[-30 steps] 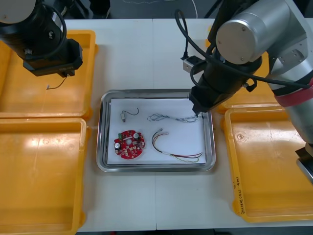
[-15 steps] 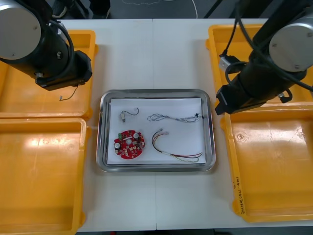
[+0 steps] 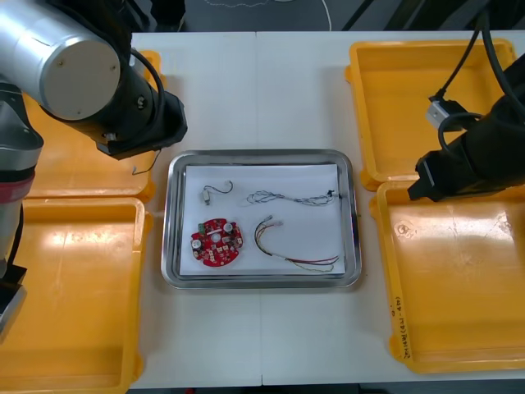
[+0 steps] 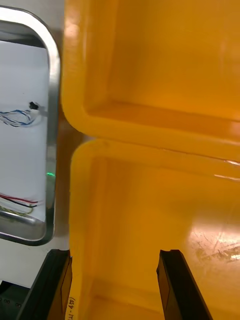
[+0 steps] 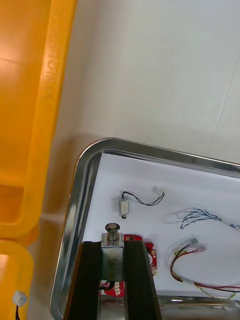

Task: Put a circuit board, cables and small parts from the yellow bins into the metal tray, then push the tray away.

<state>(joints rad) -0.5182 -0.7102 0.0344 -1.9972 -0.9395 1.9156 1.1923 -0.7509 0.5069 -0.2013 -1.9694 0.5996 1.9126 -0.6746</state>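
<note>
Left pincer (image 5: 113,245) clamps a small metal part (image 5: 112,236) above the left side of the metal tray (image 3: 262,155); a red circuit board (image 3: 218,242) and cables (image 3: 283,197) lie inside it. Right pincer (image 4: 114,254), fingers spread and empty, hangs over the right yellow bins (image 4: 150,75)

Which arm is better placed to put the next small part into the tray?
Left. Its gripper is shut on a small metal part at the metal tray's left edge, so it only has to lower and release. The right gripper is open and empty, off over a yellow bin.
</note>
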